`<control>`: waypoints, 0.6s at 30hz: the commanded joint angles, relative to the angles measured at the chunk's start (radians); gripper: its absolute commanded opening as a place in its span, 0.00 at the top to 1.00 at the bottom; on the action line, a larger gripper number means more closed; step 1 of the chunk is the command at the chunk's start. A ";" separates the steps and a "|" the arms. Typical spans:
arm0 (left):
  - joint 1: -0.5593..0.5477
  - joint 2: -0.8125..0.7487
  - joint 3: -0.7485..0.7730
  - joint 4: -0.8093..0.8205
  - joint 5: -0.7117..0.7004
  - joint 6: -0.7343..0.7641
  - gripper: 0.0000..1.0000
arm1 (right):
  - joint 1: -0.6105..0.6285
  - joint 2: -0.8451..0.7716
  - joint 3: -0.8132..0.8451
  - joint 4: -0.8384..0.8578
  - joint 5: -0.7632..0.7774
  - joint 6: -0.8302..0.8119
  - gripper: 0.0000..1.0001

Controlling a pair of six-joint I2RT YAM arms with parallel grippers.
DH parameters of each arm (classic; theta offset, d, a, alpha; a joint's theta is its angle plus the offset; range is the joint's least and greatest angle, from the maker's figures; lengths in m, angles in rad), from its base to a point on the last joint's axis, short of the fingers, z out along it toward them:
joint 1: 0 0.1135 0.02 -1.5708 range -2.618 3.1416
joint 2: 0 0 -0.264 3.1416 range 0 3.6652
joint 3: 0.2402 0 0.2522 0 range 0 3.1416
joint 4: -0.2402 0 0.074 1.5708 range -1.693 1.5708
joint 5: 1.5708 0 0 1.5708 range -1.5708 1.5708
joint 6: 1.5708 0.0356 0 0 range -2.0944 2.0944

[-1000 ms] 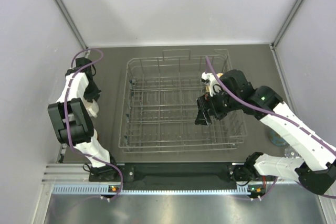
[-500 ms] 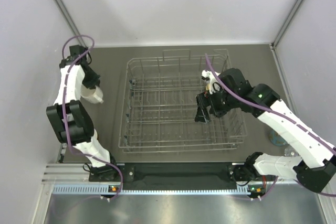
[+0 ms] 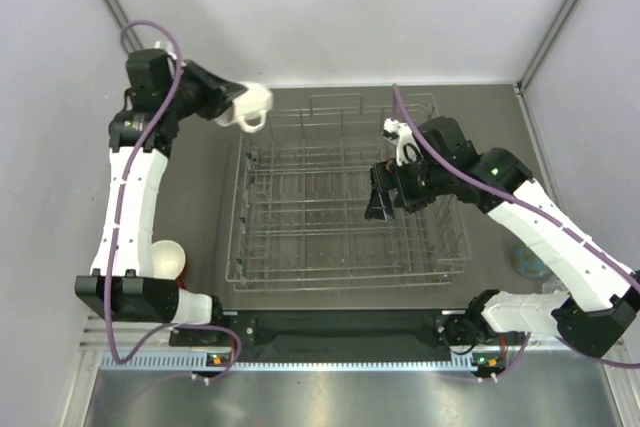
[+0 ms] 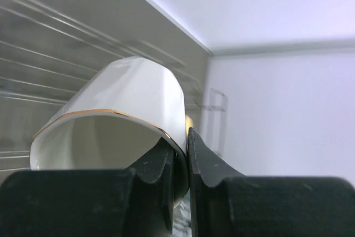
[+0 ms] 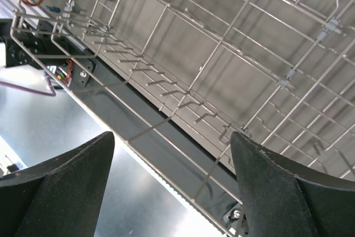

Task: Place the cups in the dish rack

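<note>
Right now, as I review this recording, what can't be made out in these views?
- Top view: the blue mug is partly hidden by the right arm, so its pattern is unreadable.
- Top view: the left arm covers part of the red cup.
- Left wrist view: the white mug, pinched by the left gripper, shows no handle. The dish rack behind it is blurred.
- Right wrist view: the frame corner cuts off the red cup.

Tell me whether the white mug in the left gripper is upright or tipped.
Tipped. The white mug lies sideways, its open mouth facing the wrist camera, with the left gripper pinching its rim.
</note>
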 commanded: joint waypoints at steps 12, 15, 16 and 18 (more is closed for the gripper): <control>-0.425 -0.156 -0.287 0.833 0.155 -0.267 1.00 | -0.020 -0.173 -0.063 0.220 -0.025 0.205 0.13; -0.512 -0.115 -0.290 0.963 0.163 -0.288 1.00 | -0.020 -0.232 -0.092 0.242 -0.020 0.234 0.11; -0.528 -0.092 -0.288 0.986 0.157 -0.302 1.00 | -0.019 -0.251 -0.115 0.251 -0.020 0.245 0.09; -0.561 -0.069 -0.293 1.057 0.135 -0.322 1.00 | -0.019 -0.304 -0.154 0.286 -0.022 0.278 0.07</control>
